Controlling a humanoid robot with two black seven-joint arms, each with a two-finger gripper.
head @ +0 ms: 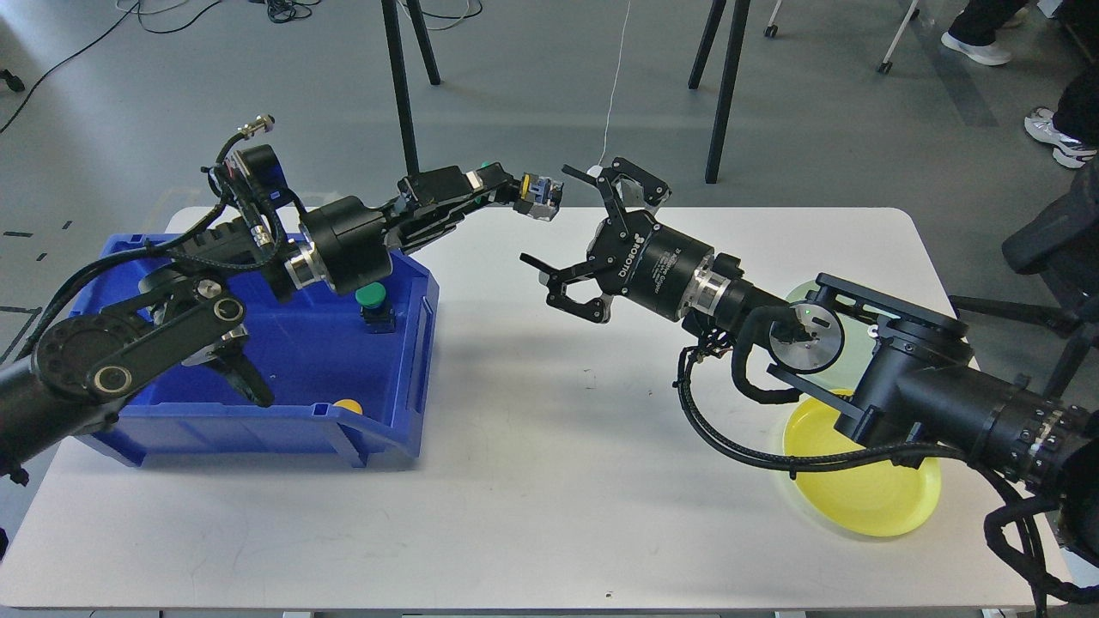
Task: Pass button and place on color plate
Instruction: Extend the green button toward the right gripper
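Observation:
My left gripper point(525, 190) is shut on a small button point(538, 196) with a grey, blue and yellow body, held above the table's back middle. My right gripper point(549, 219) is open, its upper finger just right of the button and its lower finger below and apart from it; it does not touch the button. A yellow plate point(867, 485) lies at the front right, partly under my right arm. A pale green plate point(852, 343) lies behind it, mostly hidden by the arm.
A blue bin point(412, 378) stands at the left, holding a green button point(371, 297) and a yellow one point(348, 405) at its front wall. The white table point(549, 481) carries it all. Stand legs rise behind the table's far edge.

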